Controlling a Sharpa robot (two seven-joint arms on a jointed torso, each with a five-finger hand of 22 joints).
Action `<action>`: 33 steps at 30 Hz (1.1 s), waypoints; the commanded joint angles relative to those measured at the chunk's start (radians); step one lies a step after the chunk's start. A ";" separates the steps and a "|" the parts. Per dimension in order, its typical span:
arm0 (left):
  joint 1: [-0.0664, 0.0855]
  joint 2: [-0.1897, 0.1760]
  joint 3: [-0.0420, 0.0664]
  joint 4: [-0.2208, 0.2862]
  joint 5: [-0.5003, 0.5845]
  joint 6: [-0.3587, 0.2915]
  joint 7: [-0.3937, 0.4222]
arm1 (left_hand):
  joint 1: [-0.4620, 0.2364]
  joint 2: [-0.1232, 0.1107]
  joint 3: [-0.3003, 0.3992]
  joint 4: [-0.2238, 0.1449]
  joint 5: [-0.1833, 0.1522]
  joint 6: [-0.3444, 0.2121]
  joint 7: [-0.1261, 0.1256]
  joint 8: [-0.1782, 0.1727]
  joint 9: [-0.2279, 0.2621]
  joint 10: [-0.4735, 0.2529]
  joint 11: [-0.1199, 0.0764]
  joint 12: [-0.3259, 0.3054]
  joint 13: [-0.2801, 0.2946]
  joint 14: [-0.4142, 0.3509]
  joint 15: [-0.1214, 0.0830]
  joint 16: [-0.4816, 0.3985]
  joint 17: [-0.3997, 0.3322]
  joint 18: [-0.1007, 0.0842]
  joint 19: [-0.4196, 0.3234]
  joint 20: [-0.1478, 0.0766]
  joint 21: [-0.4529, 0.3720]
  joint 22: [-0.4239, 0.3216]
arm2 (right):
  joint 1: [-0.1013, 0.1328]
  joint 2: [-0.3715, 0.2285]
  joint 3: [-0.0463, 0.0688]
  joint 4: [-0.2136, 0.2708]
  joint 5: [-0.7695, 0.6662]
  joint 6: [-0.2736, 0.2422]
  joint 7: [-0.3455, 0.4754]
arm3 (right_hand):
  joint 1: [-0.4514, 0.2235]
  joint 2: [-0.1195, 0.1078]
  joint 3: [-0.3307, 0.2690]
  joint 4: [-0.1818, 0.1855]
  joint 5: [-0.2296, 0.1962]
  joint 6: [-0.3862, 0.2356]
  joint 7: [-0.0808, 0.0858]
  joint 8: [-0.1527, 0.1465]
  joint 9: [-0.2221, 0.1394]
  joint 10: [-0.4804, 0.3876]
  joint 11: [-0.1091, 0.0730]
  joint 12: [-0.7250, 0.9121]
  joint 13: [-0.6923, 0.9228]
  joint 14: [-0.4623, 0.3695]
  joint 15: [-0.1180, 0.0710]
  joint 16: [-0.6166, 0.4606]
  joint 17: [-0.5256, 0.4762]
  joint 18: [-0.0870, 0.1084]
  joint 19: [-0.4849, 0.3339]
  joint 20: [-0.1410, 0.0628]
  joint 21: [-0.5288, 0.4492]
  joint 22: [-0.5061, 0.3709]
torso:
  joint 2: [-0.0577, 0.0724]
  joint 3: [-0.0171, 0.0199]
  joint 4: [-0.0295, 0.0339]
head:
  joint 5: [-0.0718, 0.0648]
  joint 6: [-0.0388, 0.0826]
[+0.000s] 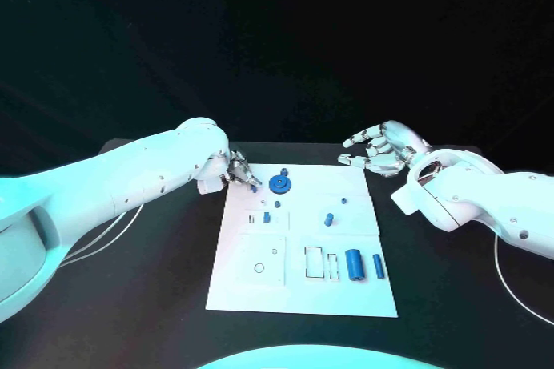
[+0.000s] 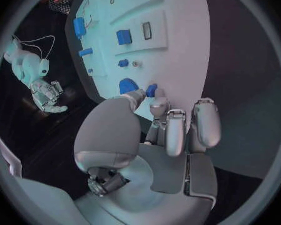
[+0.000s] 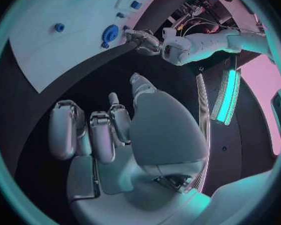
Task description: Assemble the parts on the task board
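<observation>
The task board (image 1: 303,289) is a white rectangular plate lying flat in the middle of the black table (image 1: 138,305), its long side running away from the robot. On its near half, toward the right, two blue cylinders lie side by side: a thick one (image 1: 355,264) and a thin one (image 1: 378,265), just beside two outlined rectangular slots (image 1: 314,261). To the left of these is a small outlined ring (image 1: 258,266). Further up, around the board's middle, a small blue peg (image 1: 266,218) sits left of centre and another blue peg (image 1: 329,219) sits right of centre. Near the far edge lies a round blue gear-like disc (image 1: 279,184) with a small blue knob just behind it.

The left hand (image 1: 237,170) is at the board's far left corner, fingertips pointing down above the board and still part open over a small blue part (image 2: 152,90) just beside the disc. The right hand (image 1: 381,149) hovers above the table beyond the board's far right corner, holding nothing, its fingers loosely curled and apart.
</observation>
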 commanded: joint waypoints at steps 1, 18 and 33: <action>-0.001 0.003 -0.001 -0.003 0.014 0.017 0.016 | 0.016 0.004 0.011 -0.001 0.000 0.011 -0.001 0.000 -0.001 0.001 -0.010 0.005 0.001 0.091 -0.004 0.002 0.222 -0.003 -0.001 0.001 0.001 0.001 | 0.000 0.001 0.000 0.001 -0.010 0.007 0.013 | -0.007 0.003 -0.005 -0.002 0.000 -0.003 0.001 0.004 -0.001 -0.006 0.001 -0.004 0.062 0.085 -0.004 -0.004 0.178 0.016 -0.003 -0.001 -0.005 0.116 | 0.000 0.0002 -0.0003 | -0.001 -0.001; -0.002 -0.006 -0.001 -0.003 0.039 -0.001 0.027 | 0.117 0.020 0.213 -0.081 0.003 0.007 -0.007 0.026 0.017 0.013 -0.018 -0.001 -0.001 0.094 -0.012 0.007 0.230 -0.005 0.004 -0.007 0.006 0.012 | 0.000 0.002 0.000 -0.001 -0.010 0.010 0.012 | -0.006 0.004 -0.004 -0.002 0.002 -0.002 0.001 0.004 -0.001 -0.005 0.001 -0.003 0.062 0.085 -0.004 -0.004 0.178 0.016 -0.004 -0.001 -0.006 0.116 | -0.001 -0.0002 0.0005 | 0.001 -0.002; -0.001 -0.158 0.005 0.214 0.104 -0.093 0.034 | 0.020 -0.023 0.437 -0.191 0.004 0.005 -0.009 0.089 0.060 0.042 -0.022 0.010 0.015 0.098 -0.014 0.012 0.239 -0.007 0.014 -0.008 0.014 0.028 | 0.000 -0.006 0.000 -0.003 -0.010 0.014 0.011 | -0.006 0.005 -0.003 -0.003 0.003 -0.001 0.001 0.005 -0.001 -0.005 0.001 -0.003 0.062 0.085 -0.004 -0.004 0.177 0.016 -0.004 -0.001 -0.007 0.115 | -0.007 0.0015 0.0096 | 0.005 -0.004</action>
